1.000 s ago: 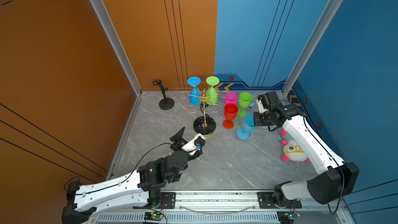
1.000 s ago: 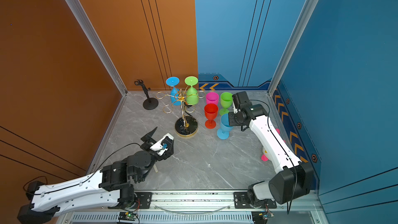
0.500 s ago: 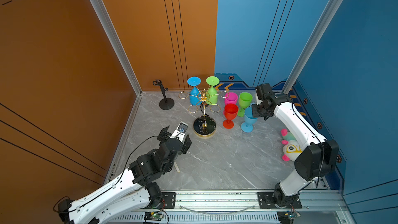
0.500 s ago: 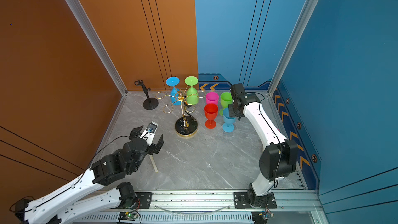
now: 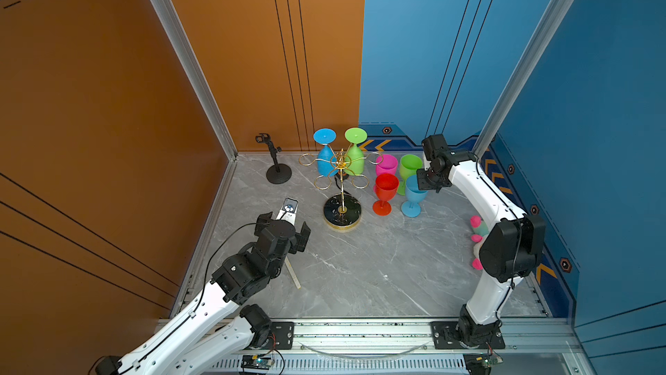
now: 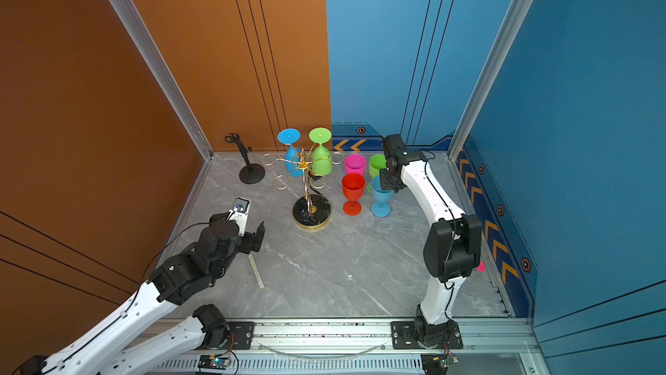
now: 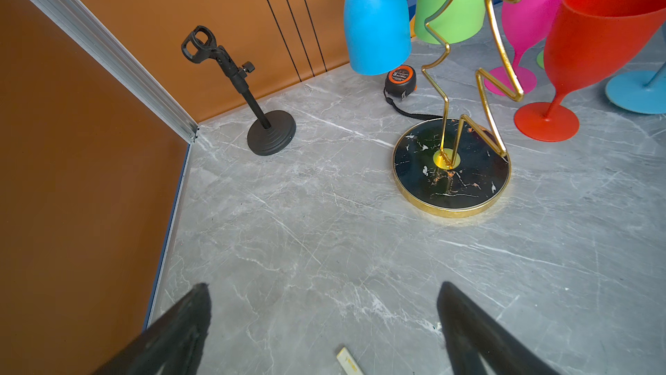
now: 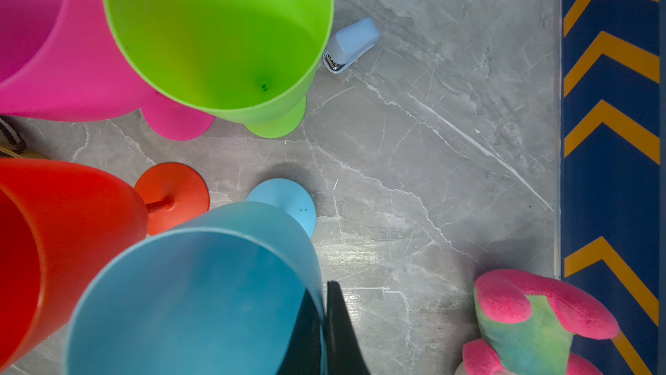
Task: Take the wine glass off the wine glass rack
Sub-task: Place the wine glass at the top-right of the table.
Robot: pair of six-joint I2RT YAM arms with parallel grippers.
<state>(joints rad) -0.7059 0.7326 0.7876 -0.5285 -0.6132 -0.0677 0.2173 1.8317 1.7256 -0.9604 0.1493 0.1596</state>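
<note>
The wine glass rack (image 5: 333, 211) is standing upright toward the back of the grey marbled table (image 5: 360, 276), with an upside-down blue glass (image 5: 325, 161) and an upside-down green glass (image 5: 355, 160) hanging from its rear rings. Just to its right, four glasses are standing upright in a cluster: a red glass (image 5: 385, 185), a pink glass (image 5: 386, 165), a lime glass (image 5: 410, 166) and a light blue wine glass (image 5: 413, 194), whose foot appears to be resting on the table. The right gripper (image 8: 324, 322) is pinching the light blue wine glass by its rim, with one finger inside the bowl and the other outside, pressed against the wall. The left gripper (image 7: 324, 290) is hovering over the table in front and to the left of the rack's base, its fingers spread wide and gripping nothing. A black stand (image 5: 278, 172) is standing near the back left corner. A tape measure (image 7: 400, 81) is lying behind the rack and a pale stapler (image 8: 351, 45) beyond the lime glass. A plush toy (image 8: 533, 326) is sitting by the right wall, and a thin pale strip (image 5: 292, 276) is lying beneath the left arm.
</note>
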